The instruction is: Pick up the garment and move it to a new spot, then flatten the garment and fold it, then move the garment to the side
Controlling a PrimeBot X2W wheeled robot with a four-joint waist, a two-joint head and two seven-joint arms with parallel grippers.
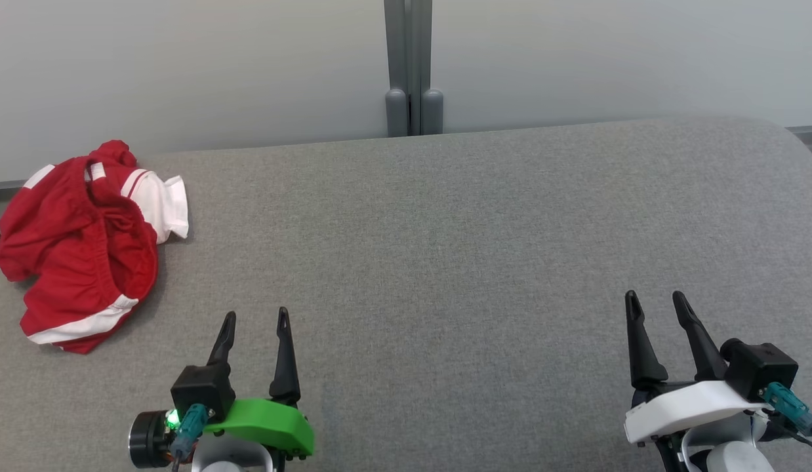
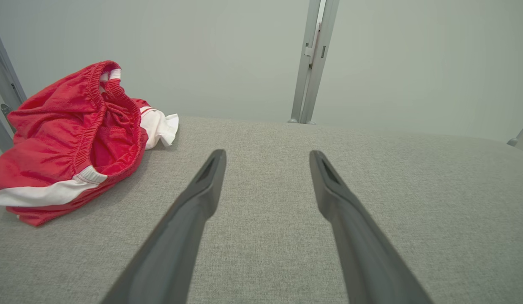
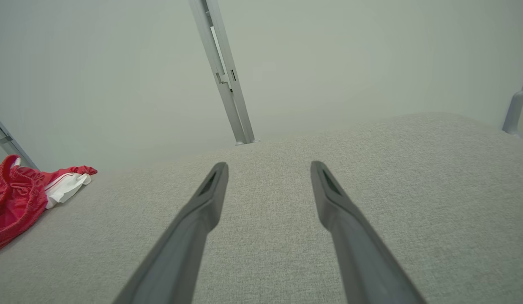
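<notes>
Shorts point(image 1: 84, 242), red with white stripes, lie crumpled in a heap at the far left corner of the grey fabric table point(image 1: 445, 249), close to the pale wall point(image 1: 183, 65). The waistband gapes open toward the left wrist camera point(image 2: 67, 139). The left gripper point(image 1: 256, 313) hovers over the near edge, near the heap but not touching it, its fingers spread apart and holding nothing. The right gripper point(image 1: 654, 295) hangs well apart at the near right, fingers likewise spread and empty. A grey post point(image 1: 409, 65) stands behind the table's middle.
</notes>
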